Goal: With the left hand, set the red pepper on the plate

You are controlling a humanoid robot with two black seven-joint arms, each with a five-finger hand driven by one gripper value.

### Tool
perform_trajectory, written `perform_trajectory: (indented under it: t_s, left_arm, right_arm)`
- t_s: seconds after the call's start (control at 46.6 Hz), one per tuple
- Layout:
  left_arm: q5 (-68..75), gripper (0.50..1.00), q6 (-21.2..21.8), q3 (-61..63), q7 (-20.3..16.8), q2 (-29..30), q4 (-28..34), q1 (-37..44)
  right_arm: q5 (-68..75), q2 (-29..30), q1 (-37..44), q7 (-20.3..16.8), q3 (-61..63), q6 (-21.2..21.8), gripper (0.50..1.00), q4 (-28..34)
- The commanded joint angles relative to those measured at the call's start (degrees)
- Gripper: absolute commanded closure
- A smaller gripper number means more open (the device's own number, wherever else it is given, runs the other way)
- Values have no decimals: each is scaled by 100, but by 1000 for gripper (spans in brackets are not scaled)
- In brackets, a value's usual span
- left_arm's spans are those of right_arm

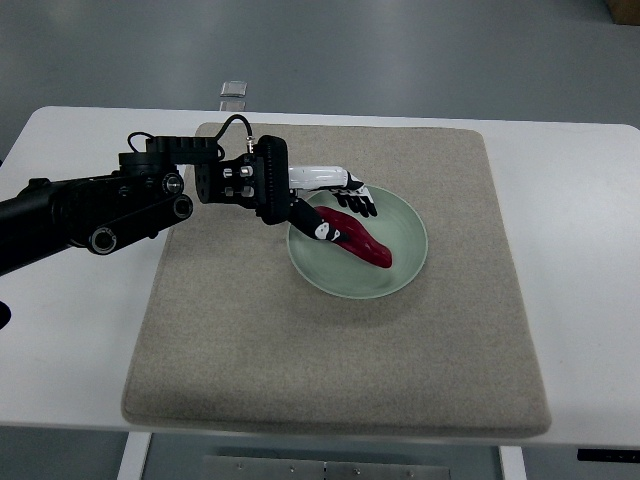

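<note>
Top view gives me one mat (pixel 340 340), and centred on it one plate (pixel 405 270). My left hand (pixel 325 200) reaches over the plate's rim, fingers open over one red pepper (pixel 362 240) lying inside the plate. I judge it light, smooth, slippery; best held mid-body.

White table (pixel 580 200), rounded corners, spanning nearly the whole width. Beige felt mat (pixel 330 370) laid square over its middle, edges slightly raised. Grey smooth floor (pixel 400 50) beyond the far edge. Small clear object (pixel 235 92) at the table's far rim, contents not discernible. Brown corner (pixel 626 6) at top right, unidentifiable. Diffuse overhead light, soft shadows only.
</note>
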Motion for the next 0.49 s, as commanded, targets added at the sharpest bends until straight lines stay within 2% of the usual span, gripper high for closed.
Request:
perform_trajectory:
  t_s: [0.0,0.214,0.472]
  left_arm:
    - [-9,510,-13,-10,4,8,-9,55]
    - [-307,506,-4,-291,4,61,9,64]
    - [-1879,506,-57,-810,13,342,228,3]
  right_arm:
    - [0,0,0,0,7,-3,572,0]
    - [0,0,0,0,7,6,572,0]
    - [0,0,0,0,7,6,572,0]
